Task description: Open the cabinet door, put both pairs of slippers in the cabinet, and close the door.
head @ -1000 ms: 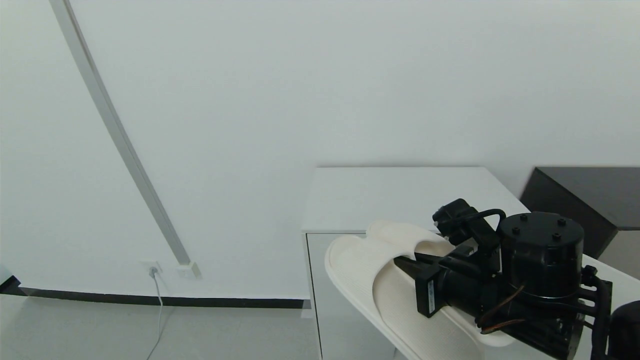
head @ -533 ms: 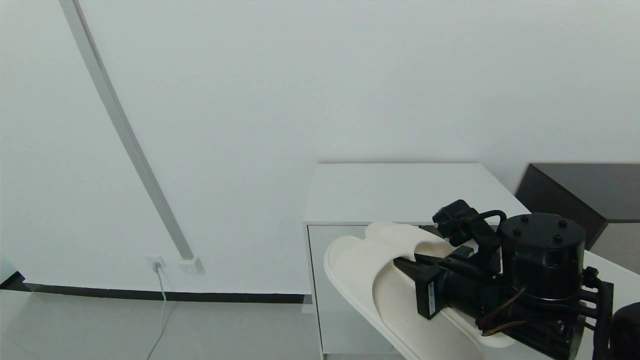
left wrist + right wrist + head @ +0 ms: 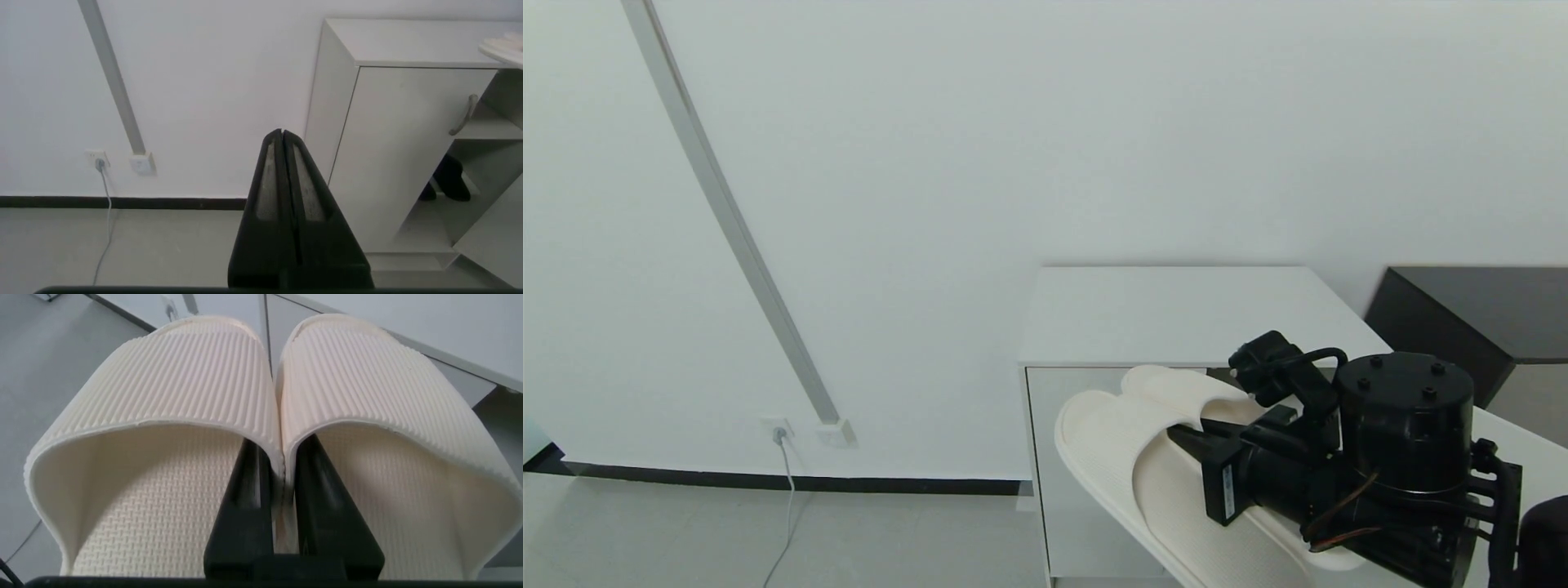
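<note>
One pair of cream slippers (image 3: 163, 416) is held aloft before the cabinet (image 3: 1168, 314) front. Both inner sidewalls are pinched together by the right gripper (image 3: 282, 457), so the 2 are carried as one, toes fwd, prob. ready for a shelf. The cabinet is seen open, w/ dark shoes (image 3: 445, 180) inside. The left gripper (image 3: 282, 143) is closed on nothing, off to the side. Vs 1 s ago: whole head view shifted (camera moved), grip unchanged.

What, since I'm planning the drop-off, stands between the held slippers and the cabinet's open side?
Nothing visible does. The right hand holds the cream slippers before the cabinet; a dark pair sits inside, lower down.
</note>
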